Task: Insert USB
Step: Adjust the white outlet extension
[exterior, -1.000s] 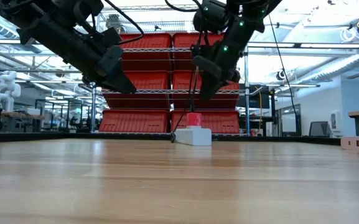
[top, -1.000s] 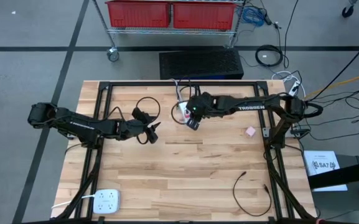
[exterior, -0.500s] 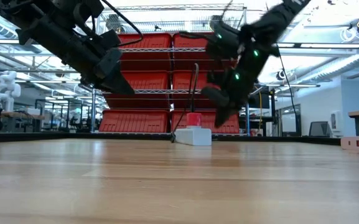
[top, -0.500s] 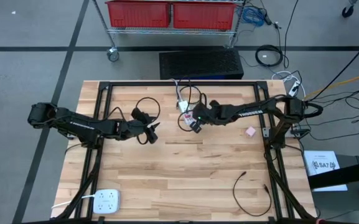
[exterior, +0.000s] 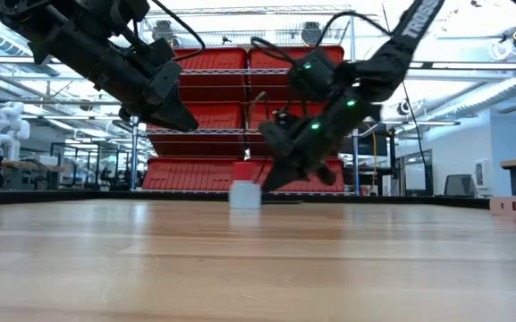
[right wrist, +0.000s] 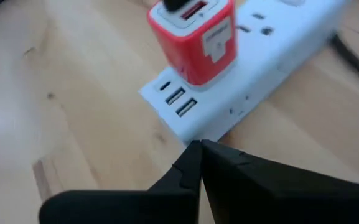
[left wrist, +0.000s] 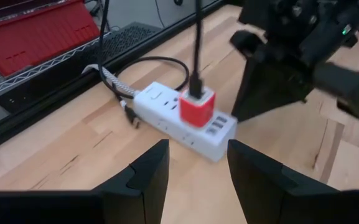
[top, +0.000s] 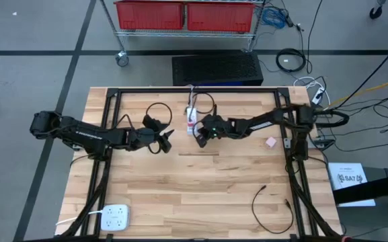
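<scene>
A white power strip [top: 191,118] lies flat on the table at the far middle. A red USB charger [right wrist: 195,40] stands plugged into its top, and a black cable's plug [left wrist: 195,84] sticks into the charger. My right gripper [right wrist: 198,148] is shut, low over the table, at the strip's near end. It also shows in the high view [top: 199,136] and the low view [exterior: 266,185]. My left gripper [left wrist: 195,180] is open and empty, raised above the table to the strip's left [top: 166,141]. My right gripper's shut fingertips [right wrist: 191,152] meet the corner of the strip's near end [right wrist: 188,135], just below its USB ports. They come slanting down from the table's right and near side. The strip lies flat on the table.
A second white power strip [top: 115,216] lies at the front left. A loose black cable [top: 271,208] lies at the front right and a small pink block [top: 270,142] at the right. A black cable loop [top: 157,113] lies behind the strip with the charger. A black frame edges the table.
My right gripper has gone down to the table and toward its left edge, against the strip's near end. The strip, with the red charger, has slid a little left and turned about, its length now running more from far to near.
</scene>
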`<state>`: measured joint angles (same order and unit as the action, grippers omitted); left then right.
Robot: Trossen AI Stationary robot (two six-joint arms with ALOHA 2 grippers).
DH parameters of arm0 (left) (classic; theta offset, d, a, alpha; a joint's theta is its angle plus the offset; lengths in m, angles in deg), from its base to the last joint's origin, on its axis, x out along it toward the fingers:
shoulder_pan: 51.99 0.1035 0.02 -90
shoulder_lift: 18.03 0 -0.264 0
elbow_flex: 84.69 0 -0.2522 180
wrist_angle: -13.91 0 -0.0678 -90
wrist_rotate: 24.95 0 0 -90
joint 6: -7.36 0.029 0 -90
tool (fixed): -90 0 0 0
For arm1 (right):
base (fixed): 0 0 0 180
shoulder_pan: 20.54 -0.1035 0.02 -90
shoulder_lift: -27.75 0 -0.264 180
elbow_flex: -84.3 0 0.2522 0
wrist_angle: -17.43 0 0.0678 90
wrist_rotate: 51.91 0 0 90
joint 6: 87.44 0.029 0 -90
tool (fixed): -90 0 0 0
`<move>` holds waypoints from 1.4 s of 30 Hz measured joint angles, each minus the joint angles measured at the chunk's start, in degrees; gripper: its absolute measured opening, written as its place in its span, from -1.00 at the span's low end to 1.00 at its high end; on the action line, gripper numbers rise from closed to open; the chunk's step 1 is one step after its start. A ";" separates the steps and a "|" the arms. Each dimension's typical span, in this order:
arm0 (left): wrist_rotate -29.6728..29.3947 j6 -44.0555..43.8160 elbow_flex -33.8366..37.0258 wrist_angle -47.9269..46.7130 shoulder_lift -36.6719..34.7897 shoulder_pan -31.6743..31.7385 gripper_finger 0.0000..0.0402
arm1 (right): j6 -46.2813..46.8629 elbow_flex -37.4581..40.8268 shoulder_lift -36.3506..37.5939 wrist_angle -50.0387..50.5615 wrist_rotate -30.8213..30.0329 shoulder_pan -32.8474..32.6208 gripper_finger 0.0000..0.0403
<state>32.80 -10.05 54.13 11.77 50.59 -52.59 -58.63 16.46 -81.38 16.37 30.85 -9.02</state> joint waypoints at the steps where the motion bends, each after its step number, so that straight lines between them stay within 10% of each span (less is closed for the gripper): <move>1: -0.02 -0.18 0.00 0.02 0.00 0.00 -0.16 | -0.80 -1.58 -1.13 0.02 0.18 0.05 -1.00; 10: 0.30 -2.12 0.00 -0.16 0.06 -0.23 -0.25 | -10.16 -9.70 -2.80 2.30 2.92 2.45 -1.00; 18: 15.62 -4.68 4.49 17.22 6.18 -0.70 -0.74 | -17.02 -0.65 13.88 16.56 -0.29 2.64 -1.00; 30: 7.40 1.29 2.89 37.22 30.12 0.90 -0.98 | -12.62 15.47 34.91 12.15 -10.77 -2.09 -1.00; 42: 5.85 3.30 -3.48 37.68 40.33 5.64 -0.99 | -15.09 15.54 36.86 17.62 -3.78 -2.64 -1.00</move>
<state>38.65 -6.75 50.65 49.45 90.92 -46.95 -73.72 32.00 -44.52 33.99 27.06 -11.66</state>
